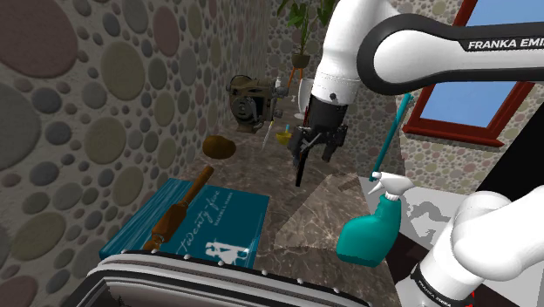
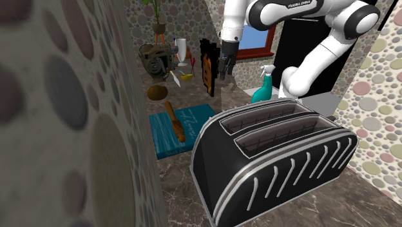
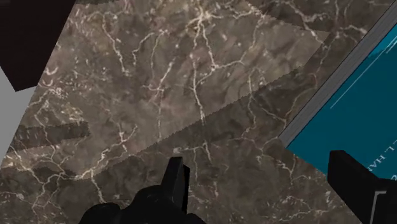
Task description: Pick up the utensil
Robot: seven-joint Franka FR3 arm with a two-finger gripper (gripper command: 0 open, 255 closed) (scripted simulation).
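The utensil [image 1: 301, 170] is a wooden rolling pin. It lies on a book on the brown marble counter [image 1: 323, 218]. My gripper [image 1: 316, 155] is open and empty. In the second exterior view the gripper [image 2: 224, 71] sits above and to the right of the utensil. The wrist view looks down on the marble counter [image 3: 191, 95], with the corner of a teal book [image 3: 362, 108] beside the gripper.
The wooden rolling pin [image 1: 179, 209] lies on the teal book [image 1: 222, 227] by the pebble wall. A teal spray bottle [image 1: 370, 231] stands near the stand. A black toaster [image 2: 277, 155] fills the counter's near end. A brown lump [image 1: 218, 146] and an old machine [image 1: 253, 100] sit farther back.
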